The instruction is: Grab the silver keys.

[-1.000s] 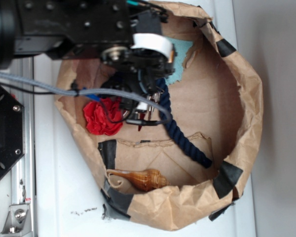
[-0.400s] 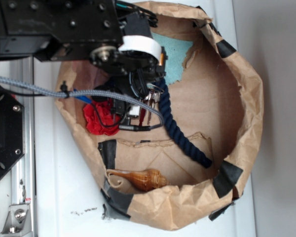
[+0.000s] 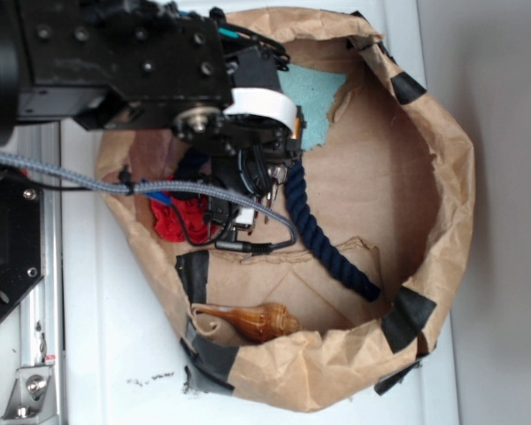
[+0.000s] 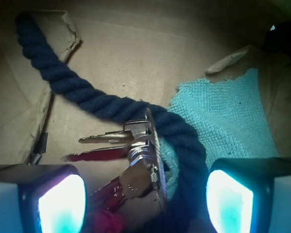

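The silver keys (image 4: 136,155) lie on the brown paper floor of the bag, a bunch on a metal ring with one dark red key, resting against a dark blue rope (image 4: 87,97). In the wrist view my gripper (image 4: 145,204) is open and straddles the bunch, one glowing pad (image 4: 60,204) to its left and the other beyond the rope on the right. Nothing is clamped. From outside, the gripper (image 3: 248,181) hangs low inside the bag, and only a glint of the keys (image 3: 270,188) shows beside it.
A crumpled paper bag wall (image 3: 442,177) rings the work area. Inside lie a red flower (image 3: 179,219) partly under the arm, a teal cloth (image 3: 314,97), the rope (image 3: 323,235) and a brown shell (image 3: 257,320). Cables trail from the arm.
The arm has shifted a little to the left and now covers more of the red flower. The keys and rope have stayed in place.
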You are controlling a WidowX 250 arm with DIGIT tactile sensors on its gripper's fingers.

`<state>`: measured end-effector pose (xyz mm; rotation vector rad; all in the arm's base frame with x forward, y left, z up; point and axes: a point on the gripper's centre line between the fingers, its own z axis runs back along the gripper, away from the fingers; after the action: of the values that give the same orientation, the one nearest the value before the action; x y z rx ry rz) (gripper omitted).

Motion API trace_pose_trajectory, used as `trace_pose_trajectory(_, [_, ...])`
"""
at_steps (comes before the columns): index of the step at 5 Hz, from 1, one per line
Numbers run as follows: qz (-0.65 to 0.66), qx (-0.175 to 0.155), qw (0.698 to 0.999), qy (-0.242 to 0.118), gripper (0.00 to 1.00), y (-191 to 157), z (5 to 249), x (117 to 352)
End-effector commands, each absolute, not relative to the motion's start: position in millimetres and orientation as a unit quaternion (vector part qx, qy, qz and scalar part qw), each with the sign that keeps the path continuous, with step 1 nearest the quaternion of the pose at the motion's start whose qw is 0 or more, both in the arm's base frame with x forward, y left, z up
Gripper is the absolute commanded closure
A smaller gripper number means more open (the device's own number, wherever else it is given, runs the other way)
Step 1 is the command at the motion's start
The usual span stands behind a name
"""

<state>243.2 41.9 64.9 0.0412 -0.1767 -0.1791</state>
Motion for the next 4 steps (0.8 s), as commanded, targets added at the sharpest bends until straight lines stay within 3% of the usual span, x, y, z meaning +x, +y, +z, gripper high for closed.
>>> trace_pose_trajectory(1, [-0.098, 0.038, 0.989, -0.107, 0.38, 38.9, 63.5, 262.9])
trace_pose_trajectory(2, [-0.098, 0.04, 0.988, -0.111, 1.0, 39.6, 63.9, 264.2])
trace_pose_trajectory(4, [-0.109, 0.035, 0.986, -0.117, 1.0, 39.9, 71.6, 257.9])
